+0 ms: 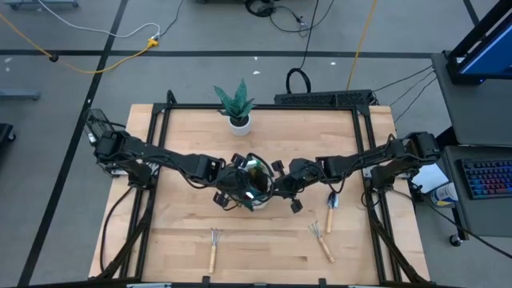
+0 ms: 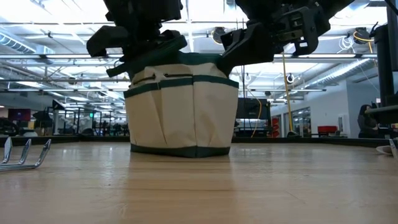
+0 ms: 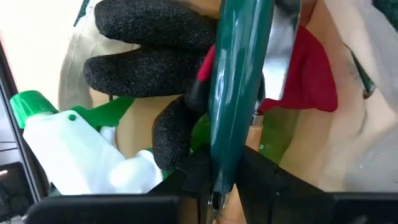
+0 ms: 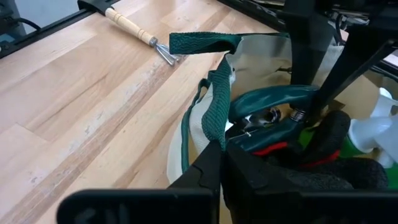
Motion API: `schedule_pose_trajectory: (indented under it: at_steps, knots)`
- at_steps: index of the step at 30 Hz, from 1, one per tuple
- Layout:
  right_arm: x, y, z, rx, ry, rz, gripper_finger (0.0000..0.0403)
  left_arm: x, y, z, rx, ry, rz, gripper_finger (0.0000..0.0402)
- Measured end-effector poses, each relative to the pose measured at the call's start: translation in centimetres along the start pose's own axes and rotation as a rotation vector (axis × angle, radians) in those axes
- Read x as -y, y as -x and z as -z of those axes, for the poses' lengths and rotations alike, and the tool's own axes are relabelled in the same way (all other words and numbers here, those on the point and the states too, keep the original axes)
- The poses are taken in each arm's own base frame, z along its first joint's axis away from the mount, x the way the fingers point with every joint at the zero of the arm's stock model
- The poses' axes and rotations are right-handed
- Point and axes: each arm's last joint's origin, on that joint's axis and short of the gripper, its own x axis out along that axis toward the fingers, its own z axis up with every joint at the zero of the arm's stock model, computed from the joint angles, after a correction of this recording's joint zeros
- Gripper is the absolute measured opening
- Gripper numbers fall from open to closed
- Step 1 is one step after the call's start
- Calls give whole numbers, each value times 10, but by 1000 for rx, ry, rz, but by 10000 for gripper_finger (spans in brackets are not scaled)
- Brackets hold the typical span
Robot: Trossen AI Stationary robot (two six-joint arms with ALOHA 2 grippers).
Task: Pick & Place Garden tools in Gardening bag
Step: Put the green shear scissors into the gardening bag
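Note:
The beige gardening bag [image 1: 254, 186] with dark green trim stands at the table's middle, seen side-on in the low view [image 2: 183, 112]. Both grippers are over its mouth. My left gripper [image 3: 217, 186] is shut on pruning shears with dark green handles [image 4: 273, 106], which reach down into the bag. Under them lie a black-and-red glove [image 3: 143, 62] and a white spray bottle with a green cap [image 3: 74, 149]. My right gripper [image 4: 221, 155] is shut on the bag's green strap. Two hand rakes [image 1: 214, 250] [image 1: 322, 240] and a trowel [image 1: 330, 210] lie on the table. My left gripper pinches one green handle of the shears [image 3: 227, 143] between its two fingers, slanting steeply down from the table's left. The handle runs on away from the fingers into the bag, over the glove. My right gripper pinches the bag's green webbing strap [image 4: 214, 121] at the rim on the bag's right side, coming from the table's right and slanting slightly down. The strap rises from the fingers and folds over in a loose loop [image 4: 202, 42]. The bag's base stays on the table.
A spiky green plant in a white pot [image 1: 238, 108] stands at the table's far edge, behind the bag. Black frame rails [image 1: 152, 160] run along the table's left and right sides. Bare wood lies between the bag and the near tools.

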Motion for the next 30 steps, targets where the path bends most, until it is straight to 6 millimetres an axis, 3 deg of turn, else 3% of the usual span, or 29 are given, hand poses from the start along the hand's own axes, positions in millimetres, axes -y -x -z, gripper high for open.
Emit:
schedule_pose_trajectory:
  at_steps: [11, 17, 23, 30]
  knots:
    - [0, 0, 0, 0, -38, 0, 1, 6, 2, -3, -11, -53, -33, 195]
    - [0, 0, 0, 0, -45, 0, 1, 22, 9, -10, -67, -188, -182, 229]
    - [0, 0, 0, 0, -46, -1, 1, 36, 15, -16, -83, -252, -274, 219]
    - [0, 0, 0, -1, -53, -1, 1, 32, 37, -16, 4, -157, -303, 142]
